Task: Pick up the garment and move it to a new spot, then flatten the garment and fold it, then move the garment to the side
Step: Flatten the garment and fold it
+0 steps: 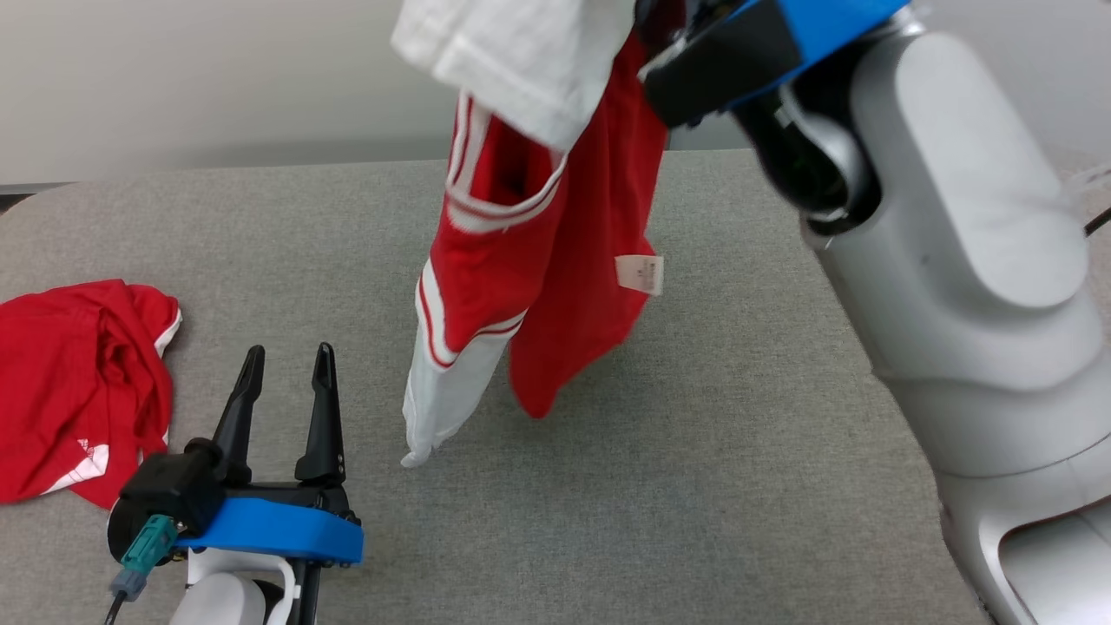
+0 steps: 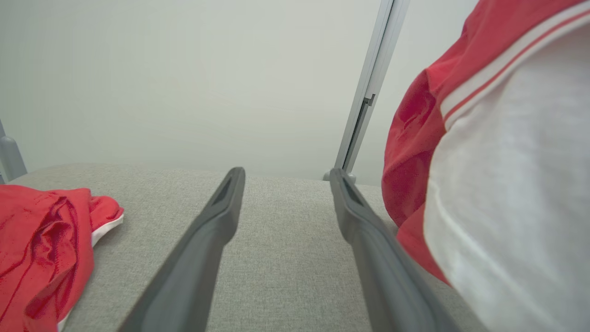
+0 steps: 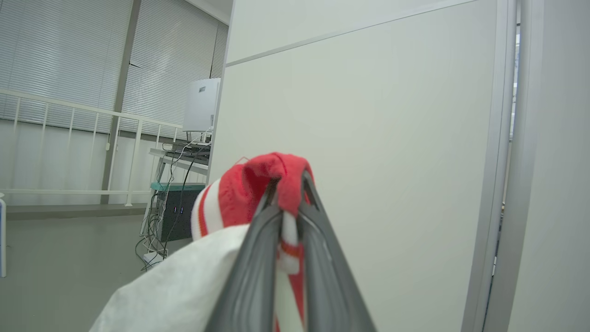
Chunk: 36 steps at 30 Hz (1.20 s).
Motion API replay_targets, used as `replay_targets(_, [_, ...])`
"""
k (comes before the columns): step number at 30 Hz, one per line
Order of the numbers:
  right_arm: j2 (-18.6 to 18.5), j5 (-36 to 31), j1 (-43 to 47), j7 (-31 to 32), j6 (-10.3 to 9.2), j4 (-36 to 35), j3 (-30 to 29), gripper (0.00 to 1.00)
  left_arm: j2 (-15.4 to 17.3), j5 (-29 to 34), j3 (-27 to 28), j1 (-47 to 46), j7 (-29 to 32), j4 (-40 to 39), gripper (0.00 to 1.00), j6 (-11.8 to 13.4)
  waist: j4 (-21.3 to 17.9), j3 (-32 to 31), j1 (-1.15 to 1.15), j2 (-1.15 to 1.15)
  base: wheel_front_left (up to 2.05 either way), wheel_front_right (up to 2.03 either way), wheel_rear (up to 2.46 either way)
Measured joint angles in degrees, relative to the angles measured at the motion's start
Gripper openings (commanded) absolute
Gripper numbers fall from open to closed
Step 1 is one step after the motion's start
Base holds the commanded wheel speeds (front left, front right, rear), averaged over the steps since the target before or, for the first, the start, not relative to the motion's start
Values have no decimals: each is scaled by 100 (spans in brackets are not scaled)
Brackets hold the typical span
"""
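Right wrist view: the right gripper (image 3: 288, 186) is clamped tight on the garment (image 3: 230, 198), at its red edge. Head view: the garment hangs over the table (image 1: 738, 391) middle; the left gripper (image 1: 286, 365), wide open and empty, is above the table's left part.

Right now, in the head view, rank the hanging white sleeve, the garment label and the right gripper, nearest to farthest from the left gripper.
1. White sleeve, hanging just right of the left gripper.
2. Garment label, farther right and higher, on the hanging garment.
3. Right gripper, top of the view, shut on that garment.
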Motion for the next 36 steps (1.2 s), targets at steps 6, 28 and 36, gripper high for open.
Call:
replay_targets(6, [3, -417, 200, -166, 0, 725, -944, 0, -22, 33, -9, 30, -1, -31, 100, 0, -76, 4, 0, 0, 0, 0, 0])
replay_targets(28, [-726, -2366, 1259, -434, 0, 3920, -2005, 100, 7, 127, -114, -323, -5, 1, 100, -86, 158, 410, 0, 0, 0, 0, 0])
replay_targets(36, [-569, -2426, 2012, 447, 0, 3594, -1199, 100, 12, 70, -24, -76, -7, 35, 100, -36, 3, -8, 0, 0, 0, 0, 0])
